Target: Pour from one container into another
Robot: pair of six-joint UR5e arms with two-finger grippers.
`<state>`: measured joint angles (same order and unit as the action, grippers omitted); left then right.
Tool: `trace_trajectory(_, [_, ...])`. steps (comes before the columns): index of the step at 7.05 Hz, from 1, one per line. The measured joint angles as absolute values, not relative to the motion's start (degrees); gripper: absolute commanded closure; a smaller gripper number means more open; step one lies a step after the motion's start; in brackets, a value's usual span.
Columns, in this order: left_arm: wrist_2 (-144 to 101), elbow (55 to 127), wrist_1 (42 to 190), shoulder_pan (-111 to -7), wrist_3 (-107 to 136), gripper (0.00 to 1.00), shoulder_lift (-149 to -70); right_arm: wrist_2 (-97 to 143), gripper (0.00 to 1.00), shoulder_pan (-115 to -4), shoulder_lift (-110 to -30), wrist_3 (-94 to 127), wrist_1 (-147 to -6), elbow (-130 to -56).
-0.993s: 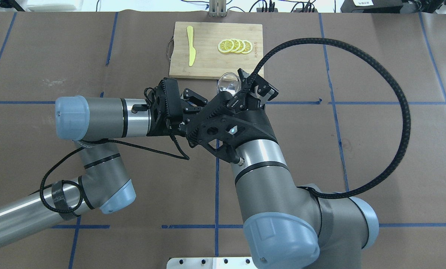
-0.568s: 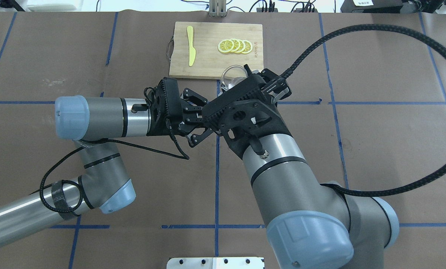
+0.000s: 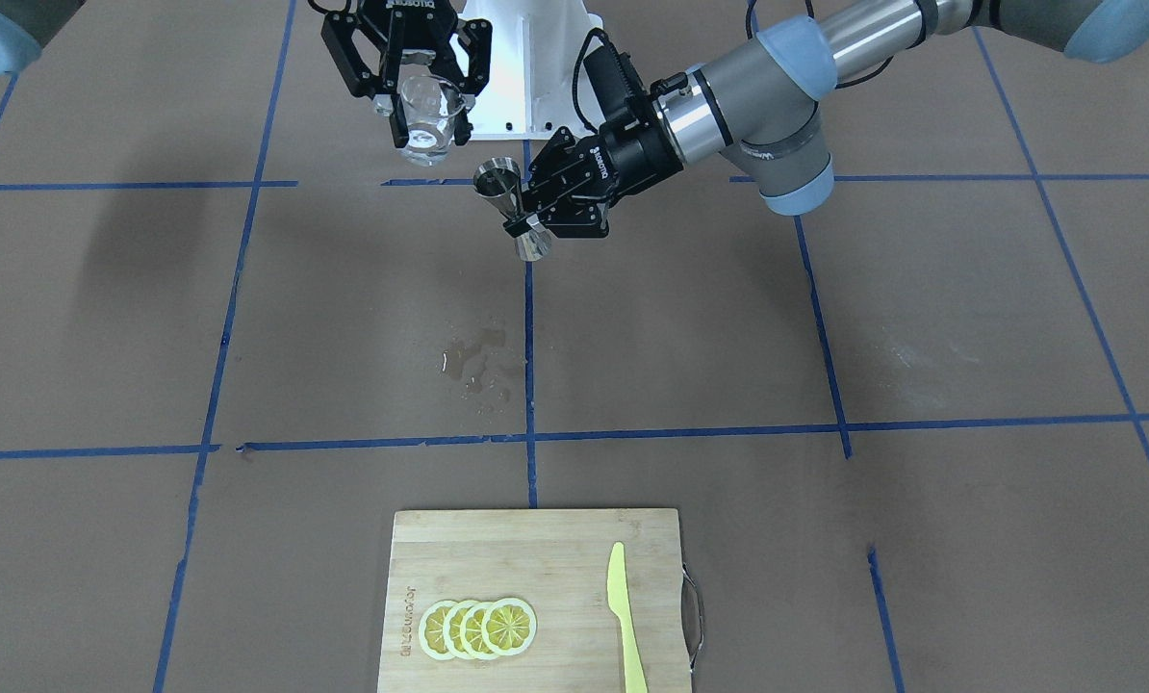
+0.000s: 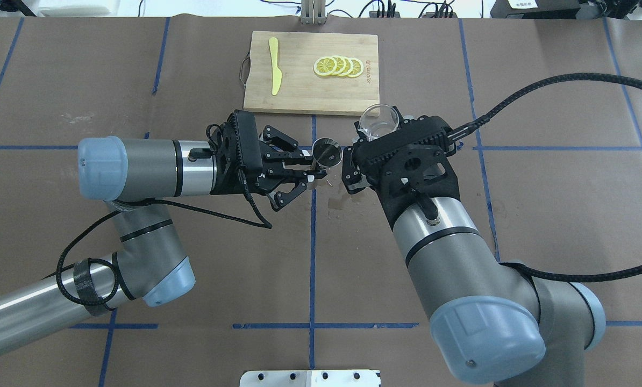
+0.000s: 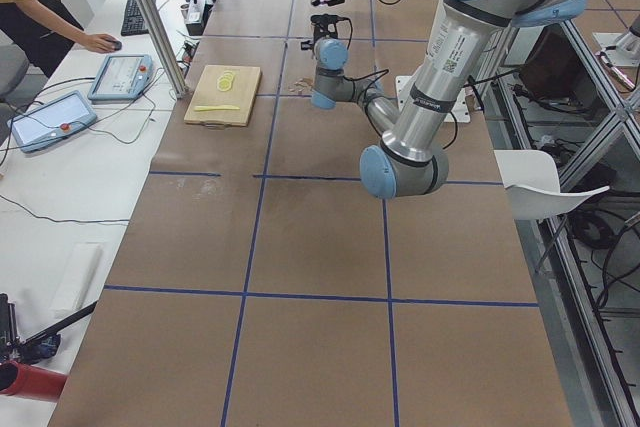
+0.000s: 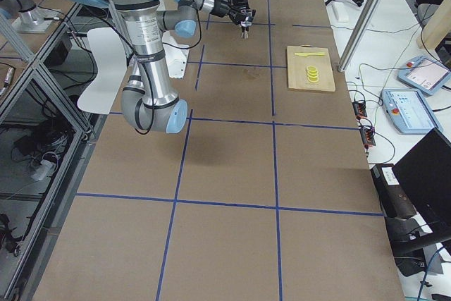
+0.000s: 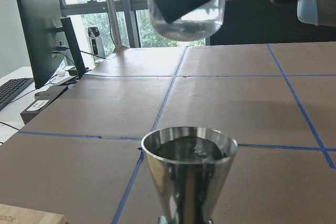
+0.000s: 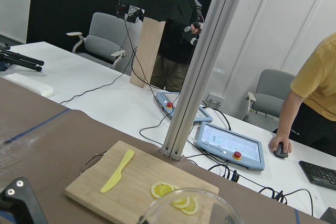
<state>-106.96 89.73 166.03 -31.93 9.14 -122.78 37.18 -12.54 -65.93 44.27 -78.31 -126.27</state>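
My left jaws [image 3: 528, 219] clamp the jigger [image 3: 499, 188] at its waist, upright above the counter's middle, seemingly filled. My right jaws [image 3: 427, 96] grip the glass [image 3: 428, 125] upright, beside and higher. Pour looks finished. Next: lower both level, avoiding the puddle [image 3: 478, 364].

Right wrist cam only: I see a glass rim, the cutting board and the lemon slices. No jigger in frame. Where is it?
Observer: The jigger is off the table and upright, gripped at its waist by the left pincer.
Operator: Is the glass over it?
Observer: No. In the overhead view the glass, held in the right pincer, is off to one side of the jigger, with a gap between them.
Operator: Any spill?
Observer: Yes. There is a wet patch on the brown paper, between the two pincers and the cutting board.
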Motion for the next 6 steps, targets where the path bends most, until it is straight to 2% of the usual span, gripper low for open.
trace_trajectory(4, [-107.0, 89.8, 166.0, -32.0, 9.1, 1.0, -122.8, 36.9, 1.0, -12.4, -80.4, 57.4, -75.9, -125.0])
trace_trajectory(6, [-107.0, 89.8, 166.0, -32.1, 9.1, 1.0, -122.8, 35.4, 1.0, -12.3, -87.1, 59.8, -59.6, -117.2])
